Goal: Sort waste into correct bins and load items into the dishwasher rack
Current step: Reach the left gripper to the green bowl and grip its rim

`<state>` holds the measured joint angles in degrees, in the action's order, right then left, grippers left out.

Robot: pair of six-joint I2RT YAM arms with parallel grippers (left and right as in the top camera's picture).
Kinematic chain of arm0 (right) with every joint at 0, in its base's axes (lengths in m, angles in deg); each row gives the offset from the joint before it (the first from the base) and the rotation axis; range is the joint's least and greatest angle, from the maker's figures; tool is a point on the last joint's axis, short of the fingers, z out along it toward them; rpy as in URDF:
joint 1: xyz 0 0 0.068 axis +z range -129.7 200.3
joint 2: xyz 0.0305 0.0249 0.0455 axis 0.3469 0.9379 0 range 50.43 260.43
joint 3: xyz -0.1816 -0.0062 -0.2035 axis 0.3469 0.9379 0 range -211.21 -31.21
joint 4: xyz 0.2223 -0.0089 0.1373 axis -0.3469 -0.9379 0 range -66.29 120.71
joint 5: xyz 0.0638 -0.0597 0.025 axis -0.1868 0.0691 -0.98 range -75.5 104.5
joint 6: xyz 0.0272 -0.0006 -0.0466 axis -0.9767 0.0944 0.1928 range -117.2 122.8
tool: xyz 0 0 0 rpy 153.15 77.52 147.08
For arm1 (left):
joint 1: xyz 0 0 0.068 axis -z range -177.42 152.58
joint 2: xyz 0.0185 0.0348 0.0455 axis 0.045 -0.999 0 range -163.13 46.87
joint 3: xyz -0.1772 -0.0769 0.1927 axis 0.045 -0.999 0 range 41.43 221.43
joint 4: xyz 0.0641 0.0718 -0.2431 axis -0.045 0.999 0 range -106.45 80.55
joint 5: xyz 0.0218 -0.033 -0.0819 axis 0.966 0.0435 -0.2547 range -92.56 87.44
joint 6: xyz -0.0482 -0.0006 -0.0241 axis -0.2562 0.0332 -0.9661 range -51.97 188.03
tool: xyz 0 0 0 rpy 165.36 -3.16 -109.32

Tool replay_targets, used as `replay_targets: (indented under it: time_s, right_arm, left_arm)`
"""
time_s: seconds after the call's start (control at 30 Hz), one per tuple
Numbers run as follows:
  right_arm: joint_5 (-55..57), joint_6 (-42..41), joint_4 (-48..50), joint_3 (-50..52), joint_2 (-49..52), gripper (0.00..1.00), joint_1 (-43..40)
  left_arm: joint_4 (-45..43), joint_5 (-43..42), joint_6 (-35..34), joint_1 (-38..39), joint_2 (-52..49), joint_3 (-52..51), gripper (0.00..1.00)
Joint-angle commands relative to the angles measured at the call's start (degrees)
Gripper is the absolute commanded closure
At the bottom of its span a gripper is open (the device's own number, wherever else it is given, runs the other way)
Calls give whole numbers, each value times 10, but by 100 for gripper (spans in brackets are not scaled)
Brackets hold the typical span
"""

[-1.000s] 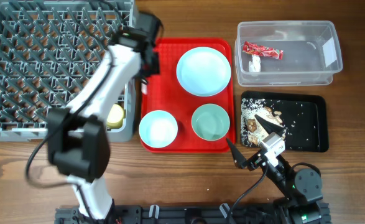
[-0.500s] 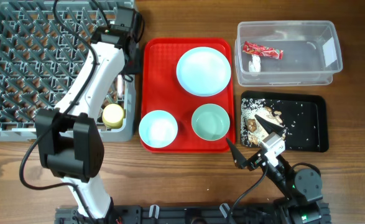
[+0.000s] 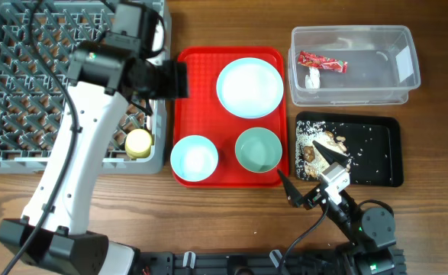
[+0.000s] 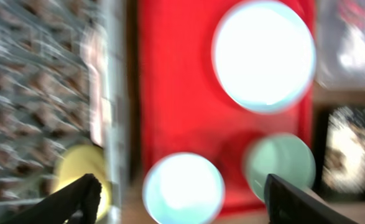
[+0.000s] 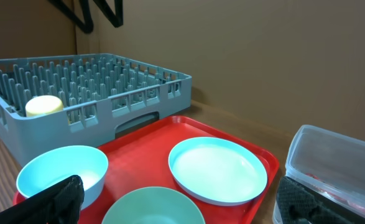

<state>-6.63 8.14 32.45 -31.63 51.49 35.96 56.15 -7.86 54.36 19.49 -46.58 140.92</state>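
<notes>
While the left end effector [image 3: 172, 79] hangs spread and empty at the red tray's [image 3: 204, 107] left edge | plate [image 3: 249, 88], two bowls [image 3: 194, 158] on it, desk [image 3: 224, 218] centre; cup [image 3: 139, 141] in rack [image 3: 25, 76], far-left corner | risk: plate's shallow rim may slip a loose pinch.

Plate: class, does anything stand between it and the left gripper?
Nothing visible does. The left gripper hangs open over the red tray at its left edge; only bare tray separates it from the plate.
</notes>
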Motion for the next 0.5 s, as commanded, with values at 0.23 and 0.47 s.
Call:
replay_targets:
  time_s: [0.23, 0.47]
  right_arm:
    - [6, -8, 1, 1, 0, 0, -1]
    - [6, -9, 1, 1, 0, 0, -1]
  left_arm:
    - [19, -54, -66, 60, -19, -51, 21]
    - [101, -52, -45, 60, 19, -51, 29]
